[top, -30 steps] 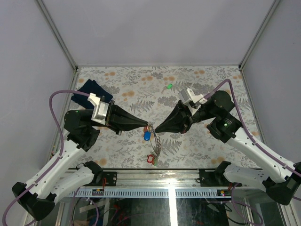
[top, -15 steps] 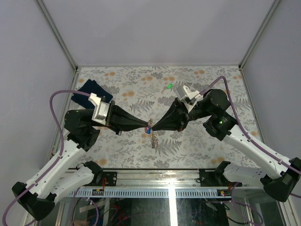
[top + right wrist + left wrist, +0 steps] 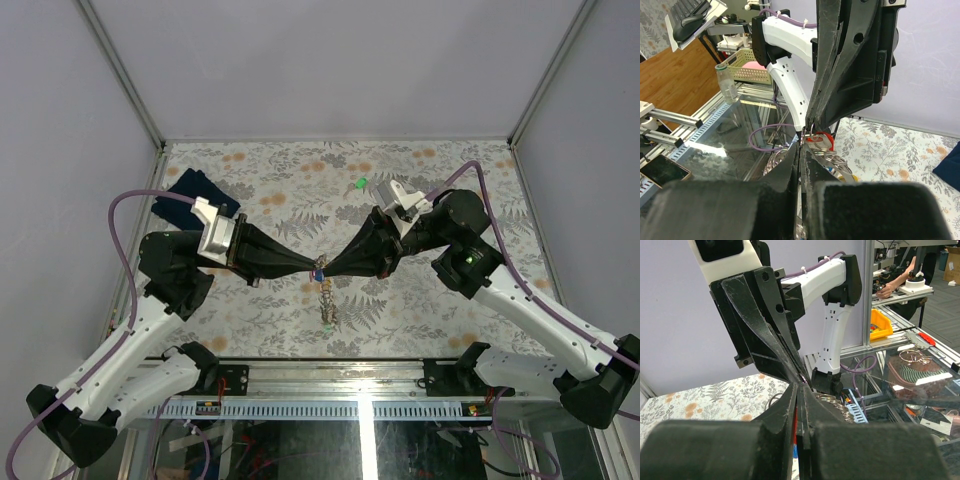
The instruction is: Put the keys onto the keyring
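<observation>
**Bench stock: keyring pinched between two grippers, one key loose**

1. Bench [image 3: 450, 170]. Flower-and-fern patterned top; carries the cloth and the green-tagged key. The keyring hangs above its middle.
2. Left arm [image 3: 150, 320] and right arm [image 3: 530, 310]. White links with black joints, each reaching in towards the keyring from its own side.
3. Cloth [image 3: 195, 192]. Dark blue, folded, lying flat. Well apart from the keyring, off to its far left.
4. Left gripper [image 3: 313, 265]. Long black fingers pressed together with no gap. The tips touch the keyring from its left.
5. Right gripper [image 3: 330, 270]. Fingers likewise pressed together. The tips touch the keyring from its right, nose to nose with the left gripper. Which of the two grippers bears the ring cannot be told.
6. Keyring [image 3: 321, 268]. Thin silvery loop, caught where the two sets of fingertips meet and raised off the bench.
7. Chain [image 3: 327, 305]. Short and silvery, dangling from the keyring towards the near edge.
8. Red-tagged key [image 3: 823, 137]. Seen from the right wrist, tucked against the keyring just beside the fingertips. Whether it is threaded on cannot be told.
9. Green-tagged key [image 3: 360, 184]. Lies alone on the bench, beyond the keyring and a little to its right, touching nothing.
</observation>
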Robot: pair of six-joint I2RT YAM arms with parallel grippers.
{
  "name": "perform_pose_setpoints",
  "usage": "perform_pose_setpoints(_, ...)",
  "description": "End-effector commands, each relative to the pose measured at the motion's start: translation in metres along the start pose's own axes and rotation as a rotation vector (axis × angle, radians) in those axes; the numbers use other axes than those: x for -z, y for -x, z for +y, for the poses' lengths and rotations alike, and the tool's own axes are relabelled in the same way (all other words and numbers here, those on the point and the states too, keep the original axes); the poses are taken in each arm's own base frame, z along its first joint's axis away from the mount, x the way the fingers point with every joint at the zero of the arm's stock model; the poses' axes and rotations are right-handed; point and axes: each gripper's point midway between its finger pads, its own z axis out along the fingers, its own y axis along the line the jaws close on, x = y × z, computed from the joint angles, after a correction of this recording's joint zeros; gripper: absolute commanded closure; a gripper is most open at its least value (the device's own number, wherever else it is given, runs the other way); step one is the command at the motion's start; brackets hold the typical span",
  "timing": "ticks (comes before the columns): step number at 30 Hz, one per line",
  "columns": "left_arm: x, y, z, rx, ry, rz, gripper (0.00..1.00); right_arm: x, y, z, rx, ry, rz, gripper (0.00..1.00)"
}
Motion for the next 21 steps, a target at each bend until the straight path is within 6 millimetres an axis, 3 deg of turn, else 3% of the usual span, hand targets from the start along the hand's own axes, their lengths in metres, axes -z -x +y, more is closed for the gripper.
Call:
perform_pose_setpoints(1, -0.0011, 0.0126, -0.0041, -0.044, -0.017, -0.014, 1.0, -0.0021, 0.0183, -0.003, 0.061, -0.014, -0.042, 1.0)
perform_pose_setpoints(21, -0.0023, 0.0125, -0.0075, -0.043, -0.041, -0.007, 1.0, 0.0001, 0.0211, -0.0099, 0.073, -0.074, -0.061, 1.0)
